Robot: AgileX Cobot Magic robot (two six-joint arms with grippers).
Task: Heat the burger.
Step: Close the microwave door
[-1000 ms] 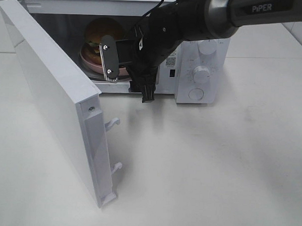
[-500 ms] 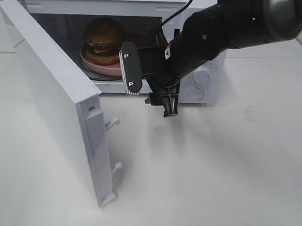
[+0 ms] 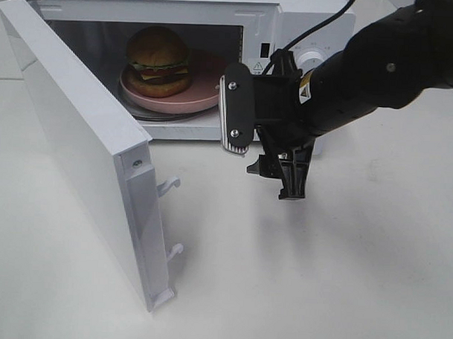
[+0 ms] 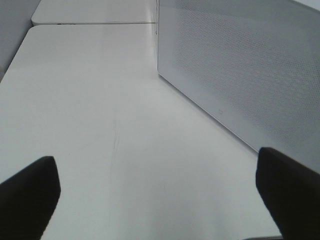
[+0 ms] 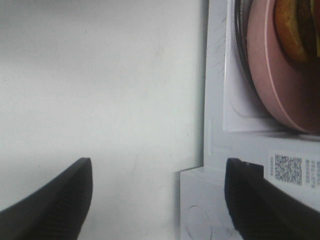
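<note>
The burger (image 3: 157,59) sits on a round pink plate (image 3: 203,90) inside the open microwave (image 3: 143,3). My right gripper (image 3: 263,145) hangs open and empty just outside the cavity, in front of the control panel and clear of the plate. In the right wrist view its dark fingers (image 5: 55,200) frame bare table, with the plate's rim (image 5: 280,85) and an edge of the burger (image 5: 297,25) to one side. My left gripper (image 4: 157,200) is open and holds nothing, over bare table beside a perforated white panel (image 4: 240,75). It does not show in the high view.
The microwave door (image 3: 79,134) stands swung wide open toward the front left, its latch hooks (image 3: 170,186) sticking out. A knob (image 3: 312,57) shows on the control panel behind my right arm. The white table (image 3: 319,277) stretches out in front.
My right gripper has pulled back out of the microwave toward the front right, empty. The burger and plate stay inside and are now in full view.
</note>
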